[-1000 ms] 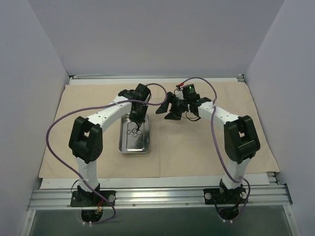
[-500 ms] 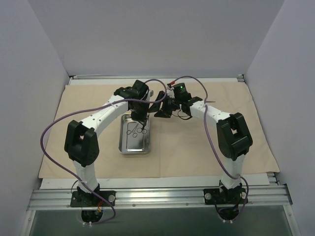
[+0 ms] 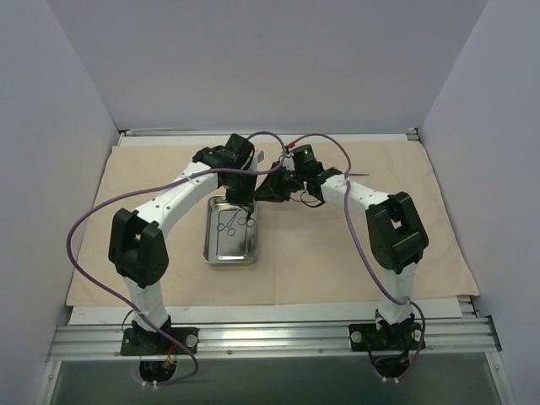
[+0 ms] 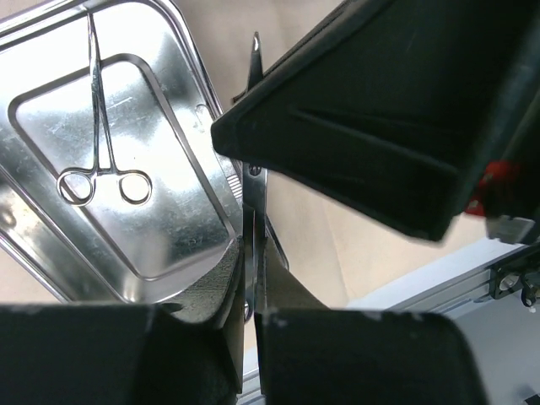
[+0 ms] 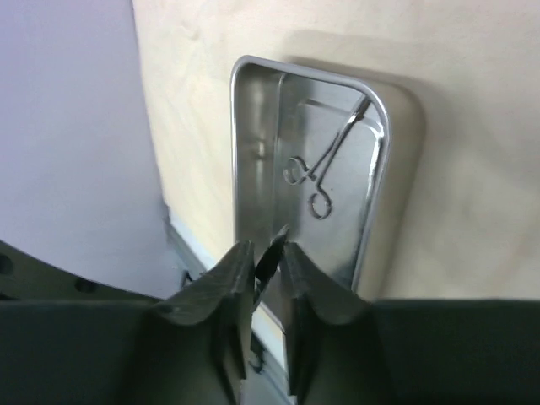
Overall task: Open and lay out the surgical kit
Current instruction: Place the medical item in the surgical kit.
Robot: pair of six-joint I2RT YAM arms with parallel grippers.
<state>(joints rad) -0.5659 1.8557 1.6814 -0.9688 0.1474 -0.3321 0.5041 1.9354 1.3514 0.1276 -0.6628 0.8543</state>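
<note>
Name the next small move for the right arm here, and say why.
Probably close the right gripper fully on the thin metal instrument: its fingers flank one end with a gap showing, while the left gripper is shut on the other end.

Glossy steel tray, matt cloth wrap

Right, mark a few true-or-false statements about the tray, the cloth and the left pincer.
1. A ring-handled steel forceps lies inside the shiny rectangular steel tray. True.
2. The tray stands on bare metal. False: it rests on the large beige cloth.
3. The left pincer is shut on a thin metal instrument. True.
4. The cloth is wrapped round the tray. False: it lies spread flat beneath it.
</note>
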